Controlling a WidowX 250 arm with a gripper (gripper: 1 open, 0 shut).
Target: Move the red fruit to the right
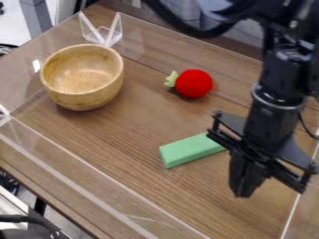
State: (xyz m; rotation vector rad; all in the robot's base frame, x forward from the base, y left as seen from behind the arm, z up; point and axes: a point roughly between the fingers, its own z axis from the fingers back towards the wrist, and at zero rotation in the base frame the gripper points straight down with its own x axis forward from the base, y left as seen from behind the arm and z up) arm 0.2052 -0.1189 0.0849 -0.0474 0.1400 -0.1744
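The red fruit [191,83] is a small matte red ball with a green leafy stem on its left side. It lies on the wooden table, behind the middle, with nothing touching it. My gripper [248,188] hangs at the right front of the table, pointing straight down, well in front of and to the right of the fruit. Its dark fingers are shut together with nothing between them. The fingertips hover just right of the flat green block [193,148].
A wooden bowl [82,77] stands at the back left. Clear plastic walls [75,191] ring the table [112,140]. A clear plastic piece [103,31] stands behind the bowl.
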